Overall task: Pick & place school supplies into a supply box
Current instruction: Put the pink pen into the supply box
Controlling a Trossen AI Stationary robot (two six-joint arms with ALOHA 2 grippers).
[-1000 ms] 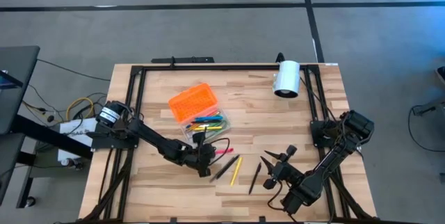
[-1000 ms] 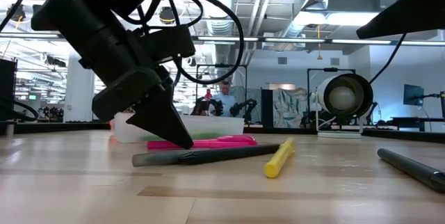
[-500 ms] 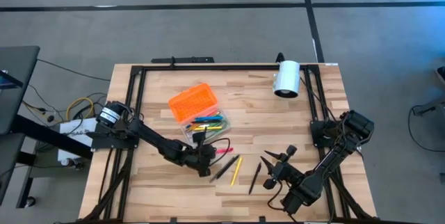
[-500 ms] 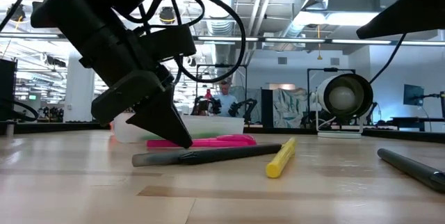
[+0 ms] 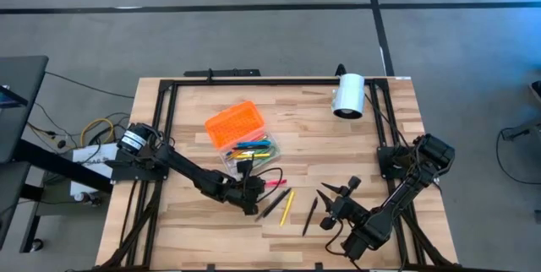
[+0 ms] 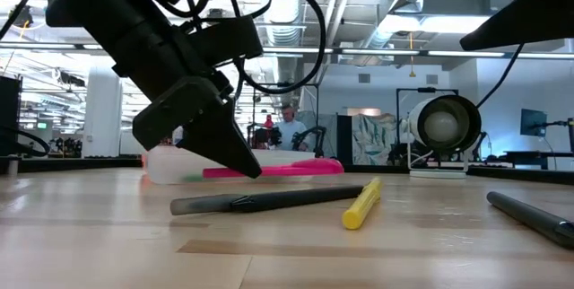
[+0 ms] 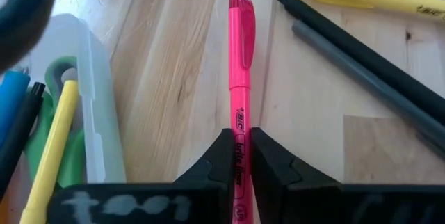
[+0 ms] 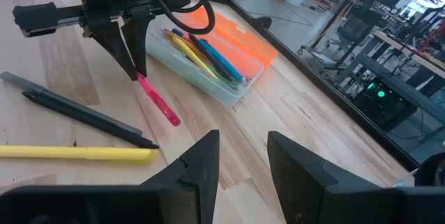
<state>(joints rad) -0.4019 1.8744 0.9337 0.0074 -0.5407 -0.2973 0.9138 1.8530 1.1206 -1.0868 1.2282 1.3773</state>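
My left gripper (image 7: 238, 139) is shut on a pink pen (image 7: 240, 57) just in front of the supply box; in the low view, my left gripper (image 6: 248, 167) holds the pink pen (image 6: 296, 170) a little above the wood. The supply box (image 5: 251, 149) has a clear base with several coloured pens inside and an orange lid (image 5: 232, 122) open beside it. A grey pen (image 6: 269, 201), a yellow pen (image 6: 360, 204) and a black pen (image 5: 310, 214) lie flat on the table. My right gripper (image 8: 243, 156) waits open near the table's near right corner. My left gripper pinches the pink pen's barrel (image 7: 239, 128) between its two fingers, back from the capped end. The fingers slant down from the table's left, and the pen sticks out ahead of them, capped end (image 7: 241, 15) foremost. It sits about level, lifted just clear of the table.
A white cylinder (image 5: 347, 95) lies at the table's far right. The loose pens lie between my two grippers toward the near edge. Bare wood lies along the near left. A black frame runs round the table edge (image 5: 254, 81).
My left gripper has risen a little, still shut. The pink pen, which lay on the wood a second ago, has come up with it and now hangs about level, clear of the table.
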